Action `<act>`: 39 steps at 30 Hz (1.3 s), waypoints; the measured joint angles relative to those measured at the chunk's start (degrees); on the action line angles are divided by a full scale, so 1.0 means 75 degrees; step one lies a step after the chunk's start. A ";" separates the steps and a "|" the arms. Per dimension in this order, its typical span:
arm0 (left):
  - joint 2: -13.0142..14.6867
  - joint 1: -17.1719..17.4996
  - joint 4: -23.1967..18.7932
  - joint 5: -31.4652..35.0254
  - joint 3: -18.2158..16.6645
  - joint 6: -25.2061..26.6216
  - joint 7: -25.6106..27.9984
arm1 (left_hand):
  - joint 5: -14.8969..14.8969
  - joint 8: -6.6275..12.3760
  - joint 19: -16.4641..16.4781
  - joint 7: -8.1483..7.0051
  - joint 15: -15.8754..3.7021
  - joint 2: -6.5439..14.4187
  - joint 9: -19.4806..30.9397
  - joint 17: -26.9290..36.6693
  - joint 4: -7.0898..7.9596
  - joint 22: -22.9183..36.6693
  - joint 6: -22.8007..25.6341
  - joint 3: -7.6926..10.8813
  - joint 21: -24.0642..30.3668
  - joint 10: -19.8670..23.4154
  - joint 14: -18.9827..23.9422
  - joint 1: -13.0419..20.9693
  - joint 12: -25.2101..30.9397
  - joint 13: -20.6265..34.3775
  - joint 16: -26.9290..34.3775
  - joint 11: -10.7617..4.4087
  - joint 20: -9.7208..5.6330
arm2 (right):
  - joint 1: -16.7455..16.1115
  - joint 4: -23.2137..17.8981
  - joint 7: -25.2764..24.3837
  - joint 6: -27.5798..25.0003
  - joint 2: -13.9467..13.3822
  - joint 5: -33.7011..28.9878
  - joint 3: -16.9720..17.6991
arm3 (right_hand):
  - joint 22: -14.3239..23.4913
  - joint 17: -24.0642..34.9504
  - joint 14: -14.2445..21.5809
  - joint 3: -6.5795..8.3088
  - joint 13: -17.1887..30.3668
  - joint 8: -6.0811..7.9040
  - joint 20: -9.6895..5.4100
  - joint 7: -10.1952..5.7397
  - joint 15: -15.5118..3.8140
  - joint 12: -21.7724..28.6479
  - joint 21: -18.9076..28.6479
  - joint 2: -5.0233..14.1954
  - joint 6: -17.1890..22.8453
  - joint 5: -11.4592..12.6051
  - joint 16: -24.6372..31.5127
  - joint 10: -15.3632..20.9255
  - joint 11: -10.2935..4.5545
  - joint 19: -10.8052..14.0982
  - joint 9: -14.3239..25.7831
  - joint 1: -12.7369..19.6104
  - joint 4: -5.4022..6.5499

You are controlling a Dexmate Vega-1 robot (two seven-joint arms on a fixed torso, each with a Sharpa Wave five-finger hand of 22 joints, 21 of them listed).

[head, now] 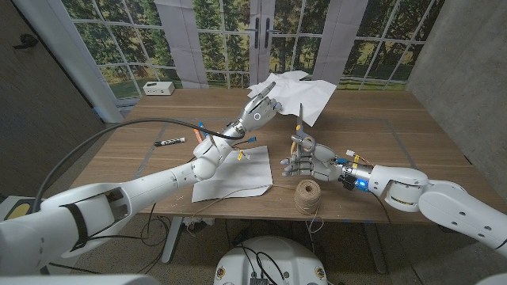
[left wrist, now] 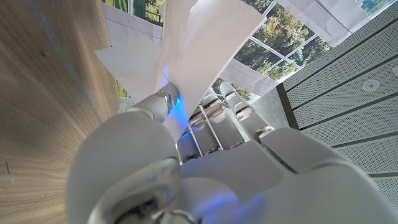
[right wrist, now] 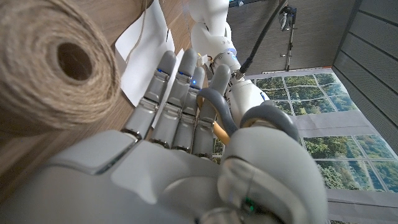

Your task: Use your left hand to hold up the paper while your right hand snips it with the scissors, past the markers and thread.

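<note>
My left hand (head: 259, 111) is raised over the table's middle and pinches a corner of a white paper sheet (head: 295, 93), which hangs above the wood. The left wrist view shows that paper (left wrist: 208, 43) caught between the fingertips of my left hand (left wrist: 186, 168). My right hand (head: 306, 161) grips grey-handled scissors (head: 300, 127) upright, and their blade tips reach the sheet's lower edge. In the right wrist view the scissor handles (right wrist: 219, 115) loop around the fingers of my right hand (right wrist: 180, 155). A twine spool (head: 307, 195) stands just in front of that hand.
A second white sheet (head: 231, 179) lies flat near the front edge. A black marker (head: 169, 142) lies to the left, and coloured markers (head: 207, 131) sit under my left forearm. A white box (head: 158, 89) is at the back left corner. The twine spool (right wrist: 50, 68) crowds my right hand.
</note>
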 measured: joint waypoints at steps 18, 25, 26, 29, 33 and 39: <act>0.0036 0.0035 -0.0004 -0.0115 -0.0020 -0.0014 0.0181 | 0.0002 0.0000 0.0000 0.0000 0.0000 0.0000 0.0000 -0.0037 0.0000 0.0000 0.0000 0.0000 0.0000 0.0000 0.0000 0.0000 0.0001 -0.0038 0.0000 0.0000 0.0000 | 0.0340 0.0157 -0.0071 -0.0236 0.0149 0.0000 -0.0243 | 0.0106 0.0155 0.0462 0.1628 0.0298 0.0378 -0.0516 -0.0162 0.0189 0.0416 0.0470 -0.0447 0.0562 -0.0288 0.0261 0.0401 0.0118 0.0250 -0.0031 0.1052 0.0186; 0.0059 0.0070 -0.0025 -0.0207 -0.0079 -0.0013 0.0348 | 0.0002 0.0000 0.0000 0.0000 0.0000 0.0000 0.0000 -0.0037 0.0000 -0.0039 0.0000 -0.0001 0.0000 0.0000 0.0000 0.0000 0.0009 -0.0044 0.0000 0.0000 0.0000 | 0.0373 0.0248 -0.0124 -0.0065 0.0339 -0.0068 -0.0304 | 0.0141 0.0089 0.0679 0.2093 0.0617 0.0599 -0.0538 0.0075 0.0354 0.0700 0.0718 -0.0721 0.0655 -0.0477 0.0177 0.0554 0.0267 0.0335 0.0218 0.1326 0.0163; 0.0059 0.0073 -0.0020 -0.0216 -0.0087 -0.0014 0.0363 | 0.0002 0.0000 0.0000 0.0000 0.0000 0.0000 0.0000 -0.0037 0.0000 -0.0039 0.0000 -0.0001 0.0000 -0.0001 0.0000 0.0000 0.0038 -0.0048 0.0000 -0.0001 0.0000 | 0.0373 0.0248 -0.0157 -0.0058 0.0352 -0.0072 -0.0306 | 0.0141 0.0066 0.0680 0.2145 0.0663 0.0599 -0.0538 0.0103 0.0355 0.0750 0.0753 -0.0764 0.0684 -0.0477 0.0149 0.0580 0.0291 0.0335 0.0218 0.1368 0.0166; 0.0053 0.0080 0.0016 -0.0256 -0.0099 -0.0016 0.0435 | 0.0002 0.0000 0.0000 0.0000 0.0000 0.0000 0.0000 -0.0037 0.0000 -0.0039 0.0000 -0.0001 0.0000 -0.0002 0.0000 0.0000 0.0040 -0.0048 0.0000 -0.0001 0.0000 | 0.0372 0.0249 -0.0275 -0.0055 0.0389 -0.0079 -0.0315 | 0.0140 0.0013 0.0767 0.2152 0.0803 0.0599 -0.0526 0.0229 0.0380 0.0863 0.0862 -0.0852 0.0808 -0.0467 0.0061 0.0624 0.0332 0.0403 0.0438 0.1457 0.0173; 0.0019 0.0079 0.0118 -0.0339 -0.0112 -0.0053 0.0562 | 0.0002 0.0000 0.0000 0.0000 0.0000 0.0000 0.0000 -0.0036 0.0000 -0.0038 0.0000 -0.0001 0.0000 -0.0010 0.0000 0.0000 0.0047 -0.0072 0.0000 -0.0010 0.0000 | 0.0369 0.0246 -0.0477 -0.0052 0.0483 -0.0084 -0.0352 | 0.0140 0.0018 0.0860 0.2300 0.0939 0.0599 -0.0553 0.0347 0.0395 0.0956 0.0981 -0.0907 0.0925 -0.0387 0.0046 0.0649 0.0357 0.0432 0.0613 0.1512 0.0045; -0.0062 0.0002 0.0347 -0.0489 -0.0111 -0.0130 0.0765 | 0.0002 0.0000 0.0000 0.0000 0.0000 0.0000 0.0000 -0.0036 0.0000 -0.0038 0.0000 -0.0001 0.0000 -0.0012 0.0000 0.0000 0.0075 -0.0082 0.0000 -0.0012 0.0000 | 0.0344 0.0246 -0.0713 -0.0036 0.0599 -0.0097 -0.0407 | 0.0140 0.0135 0.1308 0.2332 0.1202 0.0599 -0.0594 0.0421 0.0081 0.1139 0.1166 -0.0978 0.0998 -0.0247 -0.0006 0.0652 0.0359 0.0581 0.0822 0.1582 0.0043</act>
